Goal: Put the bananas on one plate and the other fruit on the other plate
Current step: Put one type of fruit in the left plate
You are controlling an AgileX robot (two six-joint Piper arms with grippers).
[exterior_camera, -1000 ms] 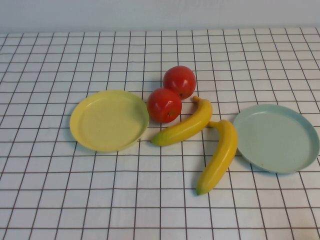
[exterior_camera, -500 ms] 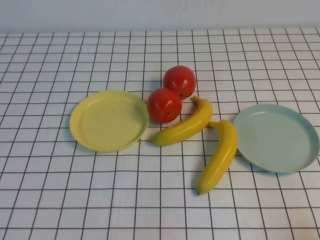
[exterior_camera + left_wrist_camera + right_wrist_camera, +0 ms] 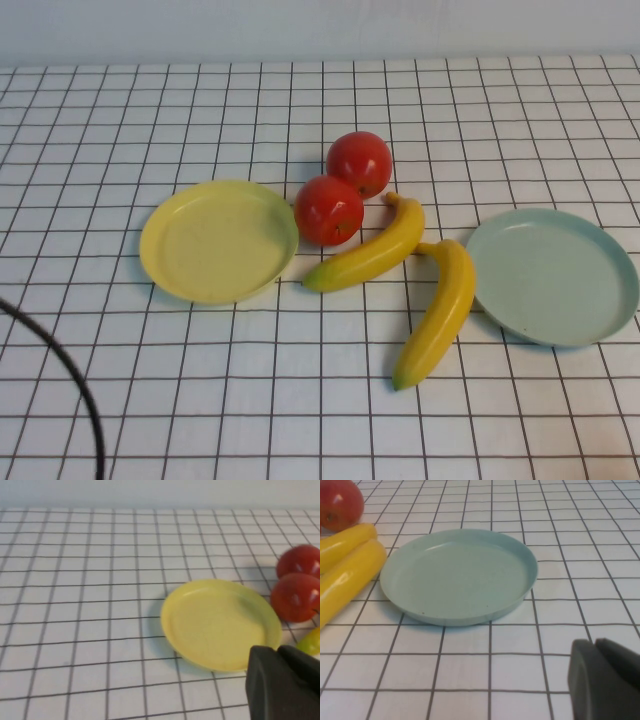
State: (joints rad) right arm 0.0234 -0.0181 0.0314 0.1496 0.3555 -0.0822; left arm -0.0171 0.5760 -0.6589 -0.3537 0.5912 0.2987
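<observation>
Nothing sorted yet: bananas & red fruit on table between yellow plate & blue-green plate. Left gripper nr yellow plate, right gripper nr blue-green; fingers' state: both shut, empty. Grab near apple first, top-down.

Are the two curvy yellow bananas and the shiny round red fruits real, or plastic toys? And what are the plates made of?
The two yellow bananas look plastic: smooth, even colour, soft sheen. The two red fruits are glossy with bright highlights, probably plastic too. The pale yellow plate and pale blue-green plate look like matte plastic, though I can't be certain. The left gripper and right gripper show only as dark tips in their wrist views.
</observation>
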